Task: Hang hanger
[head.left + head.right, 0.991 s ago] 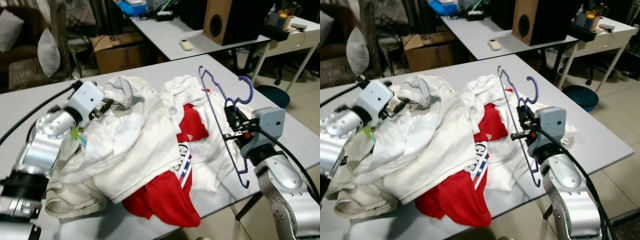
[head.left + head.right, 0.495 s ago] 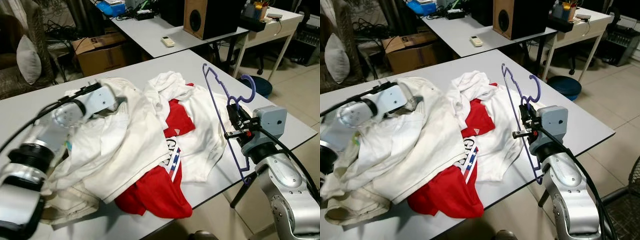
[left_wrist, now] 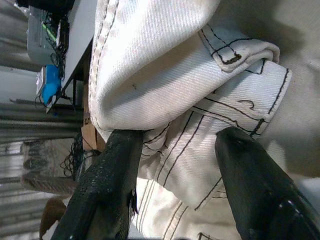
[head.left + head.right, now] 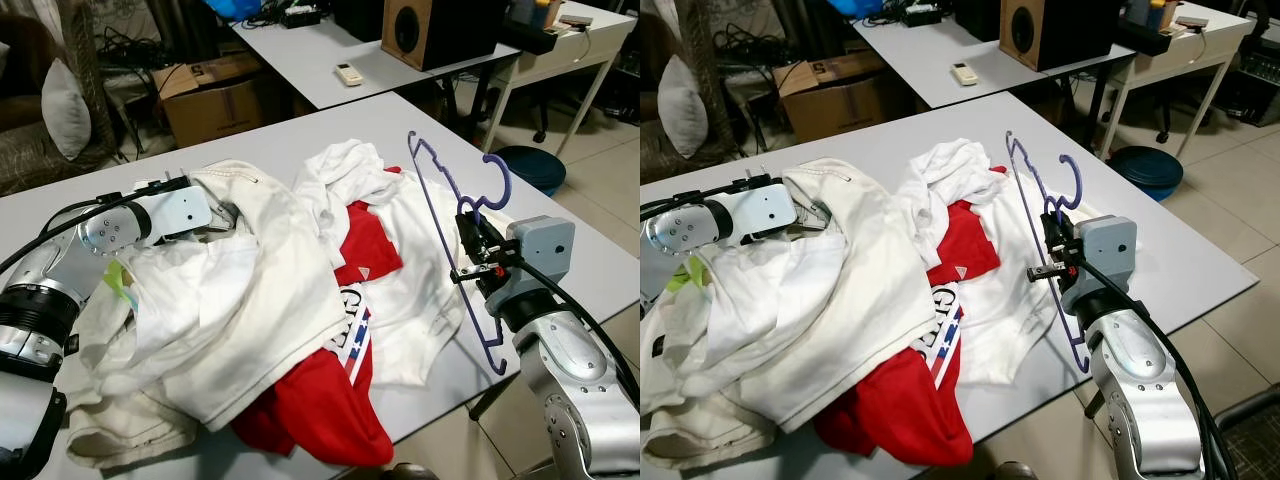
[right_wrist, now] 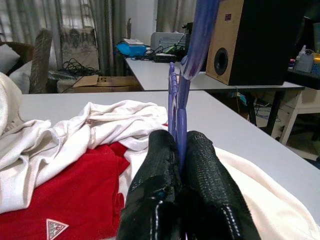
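Two end effectors at work over one heap of clothes (image 4: 270, 330) on the tabletop (image 4: 600, 270). Right end effector (image 4: 478, 252), just beside the heap's far edge, clamped shut on the purple hanger (image 4: 452, 215); held upright, hook topmost, clear of the cloth (likely so it can be carried off to a rail without snagging). Left end effector (image 3: 170, 145), at the heap's other side, fingers spread apart and pressed against a white stitched garment (image 3: 200, 90), probably to sort or steady it. Red shirt (image 4: 330, 400) in the heap with a small white triangular logo and partial lettering, apparently GUESS.
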Tool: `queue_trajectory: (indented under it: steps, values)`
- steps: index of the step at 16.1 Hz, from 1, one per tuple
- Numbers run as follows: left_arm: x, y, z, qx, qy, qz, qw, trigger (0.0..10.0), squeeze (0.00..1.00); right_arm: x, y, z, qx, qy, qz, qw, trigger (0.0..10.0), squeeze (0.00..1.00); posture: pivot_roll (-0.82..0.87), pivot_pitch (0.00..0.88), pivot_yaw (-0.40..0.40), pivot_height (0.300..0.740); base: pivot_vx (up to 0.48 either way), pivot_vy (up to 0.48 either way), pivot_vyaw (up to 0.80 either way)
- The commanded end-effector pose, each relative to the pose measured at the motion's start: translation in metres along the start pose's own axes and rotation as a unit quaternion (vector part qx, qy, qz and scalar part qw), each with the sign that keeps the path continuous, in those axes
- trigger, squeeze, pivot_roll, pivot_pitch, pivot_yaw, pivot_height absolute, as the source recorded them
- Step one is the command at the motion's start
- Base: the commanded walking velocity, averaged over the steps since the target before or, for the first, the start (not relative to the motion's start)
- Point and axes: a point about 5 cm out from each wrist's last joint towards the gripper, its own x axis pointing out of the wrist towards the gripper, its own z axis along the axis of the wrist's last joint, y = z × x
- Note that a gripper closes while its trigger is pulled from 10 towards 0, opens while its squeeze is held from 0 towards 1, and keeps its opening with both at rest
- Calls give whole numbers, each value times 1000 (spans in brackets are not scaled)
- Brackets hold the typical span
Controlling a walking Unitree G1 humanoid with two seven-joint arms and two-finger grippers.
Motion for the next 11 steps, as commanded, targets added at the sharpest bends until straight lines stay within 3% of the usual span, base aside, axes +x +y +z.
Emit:
queue_trajectory:
  steps: [1,5,6,7,8,11]
  values:
    - [-1,2,-4,14,13,-7,1000,10000,0,1,2,4,-4,-12,6,1000,10000,0,-151,0,89,740,0,0,0]
    - [5,1,-7,33,34,23,999,10000,0,4,3,4,-6,-13,10,1000,10000,0,-145,0,85,740,0,0,0]
    - [6,3,-5,30,33,37,998,3725,0,5,4,4,-7,-14,10,1000,10000,0,-143,0,85,740,0,0,0]
    - [6,4,-5,28,32,43,998,3725,0,5,4,4,-7,-15,10,1000,10000,0,-143,0,85,740,0,0,0]
    - [7,5,-4,26,28,52,998,0,0,6,4,4,-7,-15,10,1000,10000,0,-139,0,86,740,0,0,0]
    - [6,9,1,14,7,63,998,0,0,7,5,2,-8,-14,9,1000,10000,0,-133,0,84,740,0,0,0]
